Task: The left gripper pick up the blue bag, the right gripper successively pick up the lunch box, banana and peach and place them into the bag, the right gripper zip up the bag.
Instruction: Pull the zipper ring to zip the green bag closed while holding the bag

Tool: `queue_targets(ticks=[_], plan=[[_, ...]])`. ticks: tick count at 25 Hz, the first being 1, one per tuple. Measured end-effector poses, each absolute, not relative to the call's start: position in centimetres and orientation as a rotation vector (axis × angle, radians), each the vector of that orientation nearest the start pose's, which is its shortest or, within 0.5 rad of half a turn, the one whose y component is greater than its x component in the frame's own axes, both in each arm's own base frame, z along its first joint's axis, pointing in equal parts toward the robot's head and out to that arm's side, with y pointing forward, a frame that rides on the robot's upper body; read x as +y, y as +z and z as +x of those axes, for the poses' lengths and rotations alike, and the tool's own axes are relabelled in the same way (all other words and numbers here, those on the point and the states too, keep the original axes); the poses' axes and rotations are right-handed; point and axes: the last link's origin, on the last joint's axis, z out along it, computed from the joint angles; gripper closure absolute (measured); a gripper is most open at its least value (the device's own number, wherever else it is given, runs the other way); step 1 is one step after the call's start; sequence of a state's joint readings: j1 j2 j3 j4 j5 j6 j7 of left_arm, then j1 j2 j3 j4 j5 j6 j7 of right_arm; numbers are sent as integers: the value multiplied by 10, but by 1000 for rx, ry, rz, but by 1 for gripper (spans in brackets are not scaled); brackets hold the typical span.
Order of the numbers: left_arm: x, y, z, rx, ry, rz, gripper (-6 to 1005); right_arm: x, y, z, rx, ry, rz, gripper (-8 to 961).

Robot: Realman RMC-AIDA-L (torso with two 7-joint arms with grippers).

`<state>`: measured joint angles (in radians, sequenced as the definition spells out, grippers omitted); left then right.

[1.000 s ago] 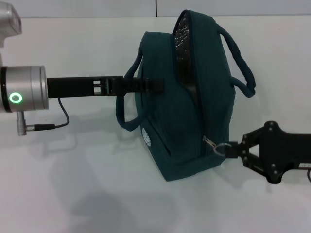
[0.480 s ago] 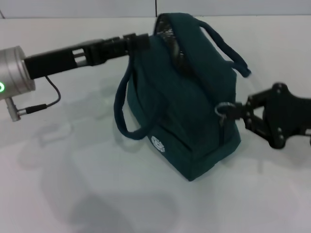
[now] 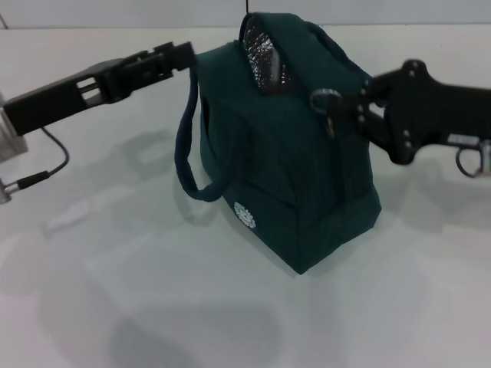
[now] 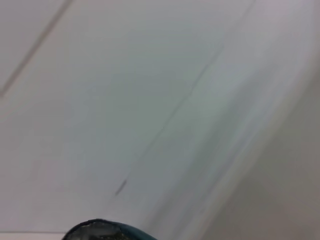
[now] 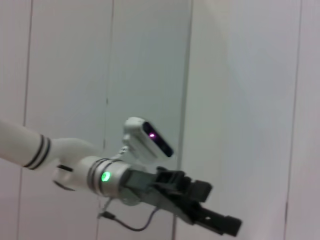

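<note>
Blue bag [image 3: 284,161]: dark teal fabric, standing on the white tabletop [image 3: 115,307] near the centre of the head view, tilted, silver lining [image 3: 262,57] showing at the open top end. White round logo [image 3: 245,214] low on the near side. One padded loop handle [image 3: 186,146] hangs down the left side; a second [image 3: 326,38] arches over the top. Left gripper [image 3: 180,55]: black, reaching in from the left, its tip at the bag's upper left edge where the handle joins; its fingers are apart. Right gripper [image 3: 360,103]: black, entering from the right, closed on the silver ring zipper pull [image 3: 325,97] high on the bag's right side. Left wrist view: mostly blurred pale surface, a sliver of the bag's rim at the lower edge. Right wrist view: the left arm [image 5: 115,177] against a pale wall.
</note>
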<state>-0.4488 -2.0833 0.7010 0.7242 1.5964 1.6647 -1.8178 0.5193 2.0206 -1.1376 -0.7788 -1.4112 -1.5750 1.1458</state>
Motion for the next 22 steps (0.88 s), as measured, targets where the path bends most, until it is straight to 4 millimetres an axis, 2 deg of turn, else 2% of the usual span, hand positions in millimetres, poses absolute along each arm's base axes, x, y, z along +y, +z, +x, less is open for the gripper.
queue_targets(ticks=[2, 5, 6, 12, 18, 22], plan=[[325, 47, -241, -1087, -1328, -2406, 111, 344, 17, 175, -72, 1036, -2696, 941], [324, 49, -243, -1089, -1329, -2398, 116, 356, 16, 157, -126, 1050, -2689, 941], [323, 53, -247, -1088, -1343, -2368, 118, 359, 13, 146, -165, 1059, -2708, 941], [319, 72, -262, -1100, -1379, -2262, 129, 362, -3, 114, -263, 1077, -2773, 940], [313, 81, -272, -1111, -1403, -2207, 140, 373, 2, 112, -239, 1042, -2725, 939], [310, 83, -280, -1132, -1379, -2182, 148, 369, -9, 111, -255, 1026, -2765, 939]])
